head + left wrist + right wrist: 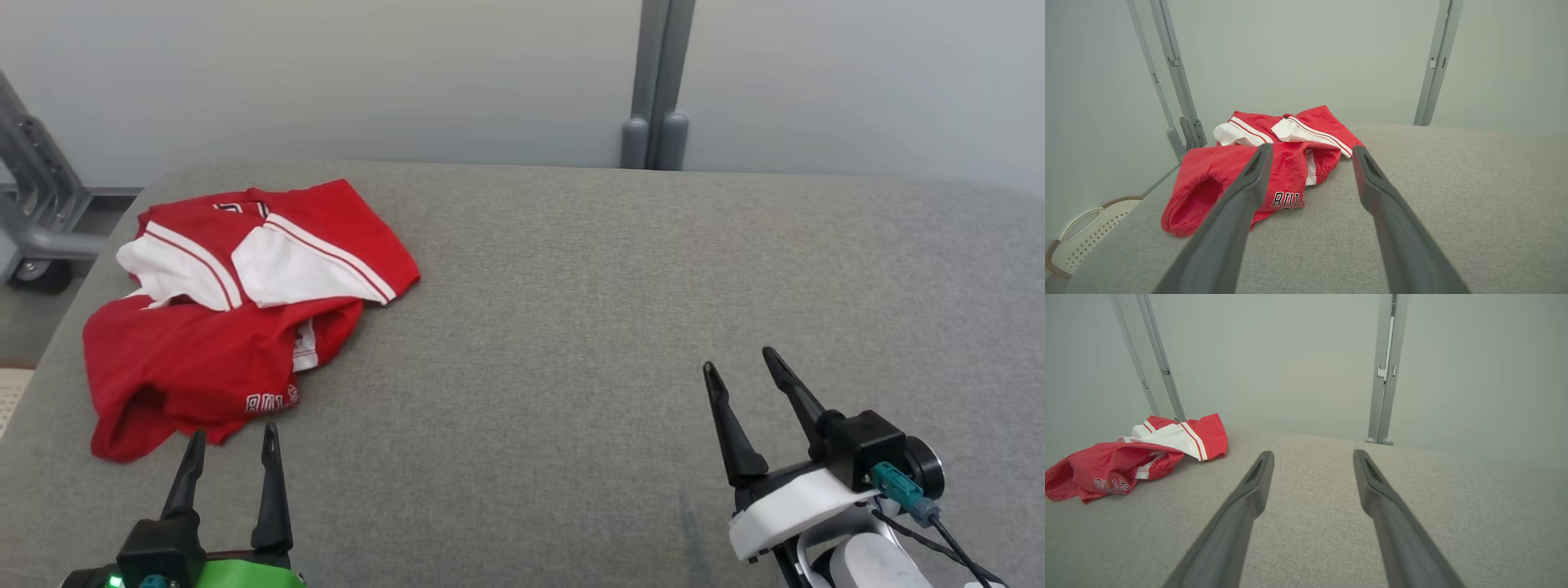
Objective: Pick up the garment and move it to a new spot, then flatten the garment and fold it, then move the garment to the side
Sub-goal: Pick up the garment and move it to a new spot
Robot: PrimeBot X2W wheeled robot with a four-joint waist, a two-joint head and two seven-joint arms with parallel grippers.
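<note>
The grey surface (588, 269) is wide and covered with a finely woven cloth, and its far corners are rounded. The garment (204, 359) lies directly on it, in the far left part, close to the left edge. It is a pair of red shorts with white side panels and thin stripes, crumpled and partly folded over itself. Letters are printed near its hem.

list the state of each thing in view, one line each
red basketball shorts: crumpled in a heap, lying loose at the table's left, not held
left gripper: open, empty, tips by the shorts' near edge
right gripper: open, empty, over bare table far from the shorts
grey padded table: bare apart from the shorts
</note>
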